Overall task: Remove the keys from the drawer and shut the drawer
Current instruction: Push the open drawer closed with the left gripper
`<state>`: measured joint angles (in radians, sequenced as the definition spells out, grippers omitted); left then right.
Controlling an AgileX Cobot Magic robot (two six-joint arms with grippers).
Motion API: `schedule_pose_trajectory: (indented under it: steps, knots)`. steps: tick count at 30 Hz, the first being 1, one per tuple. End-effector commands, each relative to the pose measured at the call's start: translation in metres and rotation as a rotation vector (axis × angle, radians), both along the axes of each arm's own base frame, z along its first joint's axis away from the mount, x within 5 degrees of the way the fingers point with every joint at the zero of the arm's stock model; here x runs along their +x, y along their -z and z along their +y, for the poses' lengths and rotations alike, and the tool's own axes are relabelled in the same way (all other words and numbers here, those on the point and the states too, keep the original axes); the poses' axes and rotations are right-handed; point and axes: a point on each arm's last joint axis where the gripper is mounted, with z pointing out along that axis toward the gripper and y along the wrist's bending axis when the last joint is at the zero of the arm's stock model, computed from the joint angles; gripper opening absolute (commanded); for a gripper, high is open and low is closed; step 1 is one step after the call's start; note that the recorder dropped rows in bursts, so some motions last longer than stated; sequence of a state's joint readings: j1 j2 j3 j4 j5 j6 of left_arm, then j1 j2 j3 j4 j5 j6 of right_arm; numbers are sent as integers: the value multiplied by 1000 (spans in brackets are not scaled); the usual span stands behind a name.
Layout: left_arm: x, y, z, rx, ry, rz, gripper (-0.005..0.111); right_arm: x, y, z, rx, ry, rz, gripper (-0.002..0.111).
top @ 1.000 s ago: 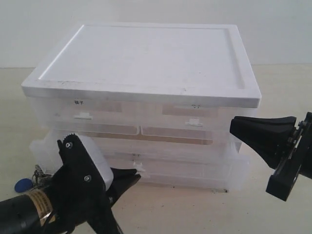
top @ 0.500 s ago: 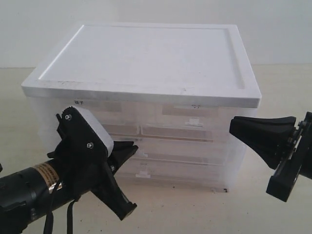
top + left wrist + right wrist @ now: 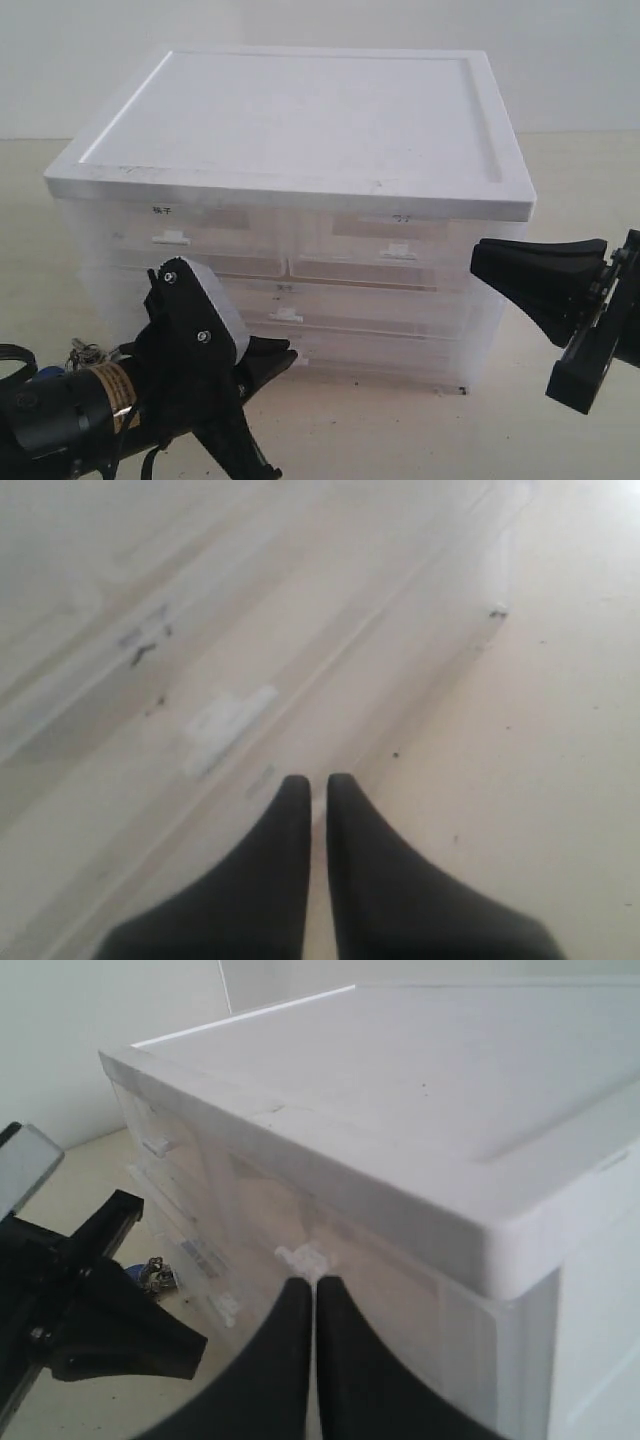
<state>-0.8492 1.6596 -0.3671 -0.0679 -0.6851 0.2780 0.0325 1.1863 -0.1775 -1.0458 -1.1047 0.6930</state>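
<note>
The keys (image 3: pixel 85 352) lie on the cream table (image 3: pixel 380 430), just off the lower left corner of the drawer unit (image 3: pixel 300 130) and outside it. In the exterior view they show only as a small tangle of grey metal, half hidden behind the left arm. The right wrist view catches them (image 3: pixel 155 1273) as a glinting metal cluster with a sliver of blue at its edge; the single keys are too small to tell apart.

Beside them the left gripper (image 3: pixel 285 355) sits low before the unit's front, its black tips pointing at the bottom drawer (image 3: pixel 400 355). Its own camera shows the fingers (image 3: pixel 318 780) pressed almost together with only a thin slit between them, gripping nothing. Whether the tips touch the plastic I cannot tell.

The bottom drawer's front lies in line with the fronts above it — it looks closed. The unit is translucent plastic under a white lid with a raised rim.

The right gripper (image 3: pixel 480 262) hangs off the unit's right front corner, level with the upper drawers, fingers (image 3: pixel 313 1282) closed against each other — empty too.
</note>
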Motion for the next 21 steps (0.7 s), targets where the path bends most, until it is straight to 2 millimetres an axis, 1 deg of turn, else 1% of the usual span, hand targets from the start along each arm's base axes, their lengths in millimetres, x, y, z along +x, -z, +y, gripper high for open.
schedule_pose_trajectory:
  steps: [1, 3, 5, 7, 11, 14, 18, 19, 21]
  knots:
    - [16, 4, 1, -46, -81, -23, 4, 0, -1, 0, 6, -10, -7, 0]
    - [20, -2, -1, -81, -90, -76, 4, 0, -1, 0, 6, -10, -7, 0]
    - [23, -5, -4, -83, -87, -89, 4, 0, -1, 0, 6, -10, -7, 0]
    - [27, -7, -8, -76, -93, -73, 4, 0, -1, 0, 6, -10, -7, 0]
    - [29, -8, -10, -72, -92, -66, 4, 0, -1, 0, 6, -10, -7, 0]
    - [21, -10, -11, -56, -45, -33, 4, 0, -1, 1, 5, -11, -7, 0]
    - [5, -27, -2, -69, -40, -14, 4, 0, -1, 1, 5, -11, -7, 0]
    - [1, -33, 3, -76, -52, -5, 4, 0, -1, 1, 5, -11, -7, 0]
    - [-3, -46, 14, -109, -142, 45, 4, 0, -1, 1, 5, -11, -7, 0]
